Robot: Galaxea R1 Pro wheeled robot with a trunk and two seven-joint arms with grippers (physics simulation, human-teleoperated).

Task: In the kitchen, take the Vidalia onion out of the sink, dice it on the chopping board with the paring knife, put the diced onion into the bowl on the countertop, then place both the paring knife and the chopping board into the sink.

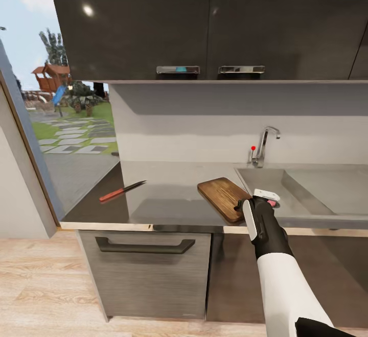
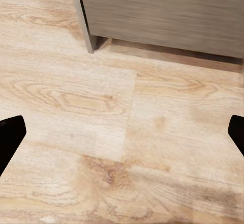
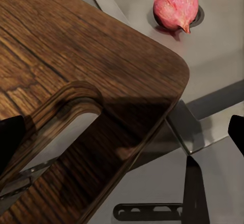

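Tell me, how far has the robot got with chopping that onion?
Barely started. The pinkish-red round onion sits whole on the steel sink's drain. The right gripper hovers open over the brown wooden chopping board's handle end. The red-handled paring knife lies untouched on the grey countertop. Fetching, dicing, bowling and clearing up all remain.

- Chopping board (image 1: 223, 197): dark brown wood with streaky grain.
- Onion (image 3: 176, 6): pinkish-red, faintly mottled.
- Knife (image 1: 121, 191): red handle, dark blade.
- Countertop (image 1: 168, 194): smooth grey, steel-coloured front edge.
- Sink (image 1: 327, 189): dull steel grey; the tap (image 1: 264, 145) is chrome with a red knob.
- Wall cabinets (image 1: 204, 20): glossy near-black.
- Floor (image 2: 101, 132): pale tan wood with swirling grain.
- Right arm (image 1: 286, 281): white sleeve, black wrist.
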